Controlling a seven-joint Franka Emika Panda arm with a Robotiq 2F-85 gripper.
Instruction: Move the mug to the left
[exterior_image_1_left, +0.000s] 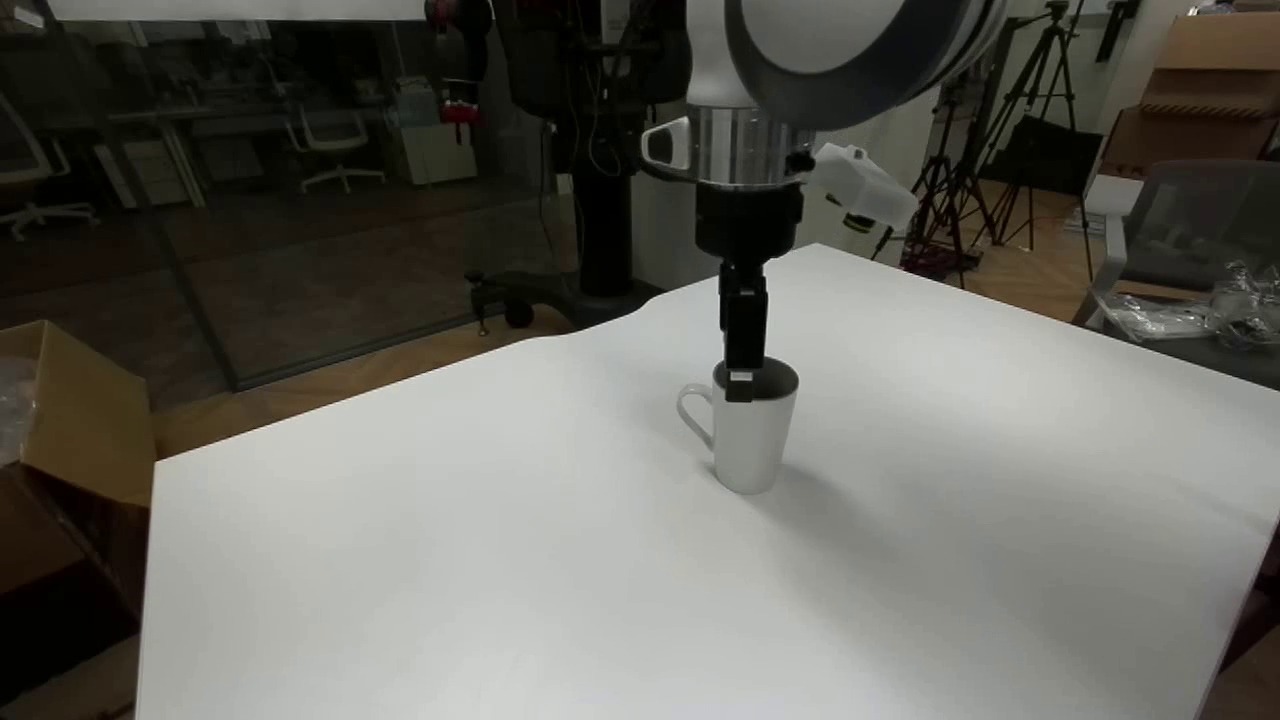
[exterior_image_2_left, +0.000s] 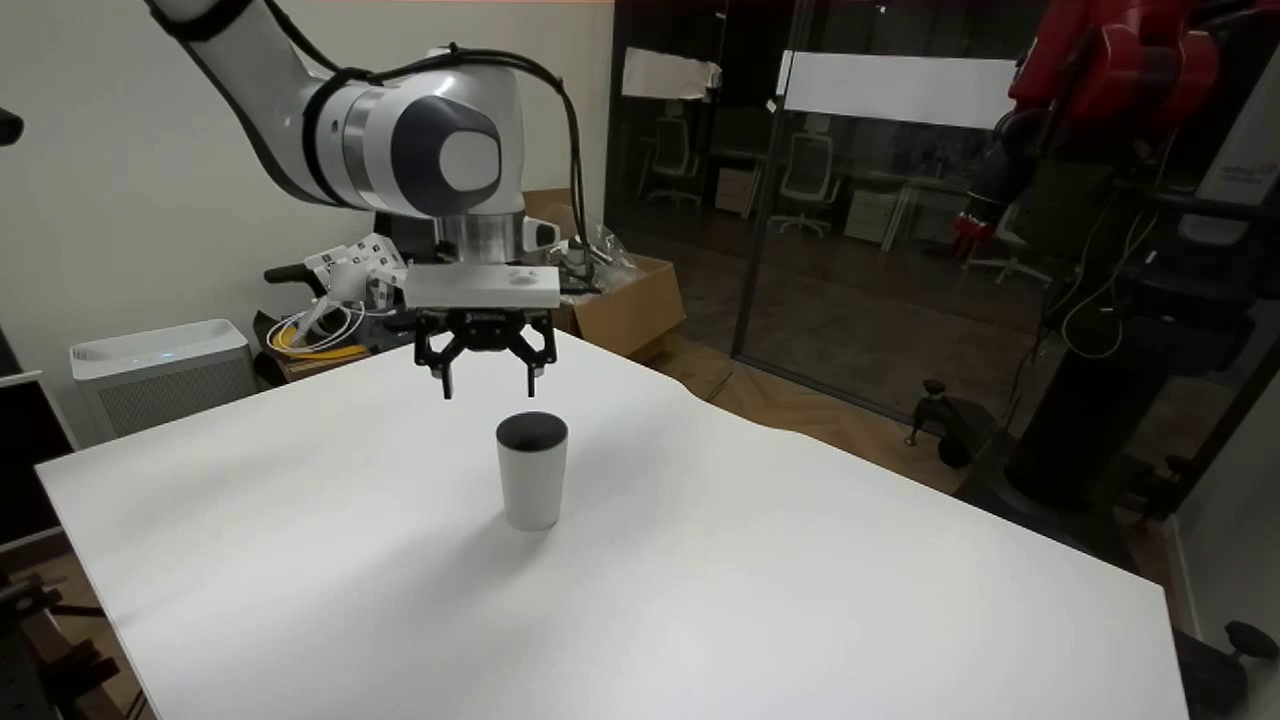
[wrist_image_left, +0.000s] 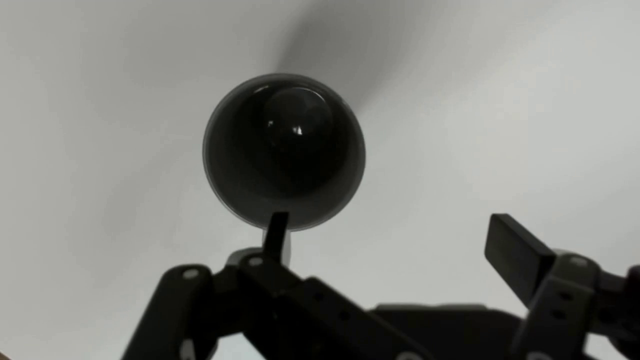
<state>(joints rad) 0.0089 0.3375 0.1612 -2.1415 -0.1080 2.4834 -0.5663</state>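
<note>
Standing upright on the white table (exterior_image_1_left: 450, 550), the mug (exterior_image_1_left: 750, 445) is facing its mouth upward, and its dark interior (wrist_image_left: 285, 165) is catching small glints of light near the bottom in the wrist view. Its loop handle (exterior_image_1_left: 692, 443) is projecting from 1 side. The gripper (exterior_image_2_left: 489, 394) is hovering above and beside the mug with its jaws released and spread widely. In the wrist view, 1 finger (wrist_image_left: 276, 237) is overlapping the rim at the handle side, while the other finger (wrist_image_left: 517, 250) is hanging well apart from the mug. In an exterior view, a cardboard box (exterior_image_2_left: 630, 310) beyond the table edge is holding crumpled clear plastic (exterior_image_2_left: 615, 262). Stacked brown cartons (exterior_image_1_left: 1210, 85), standing farther off, are hiding their contents.
</note>
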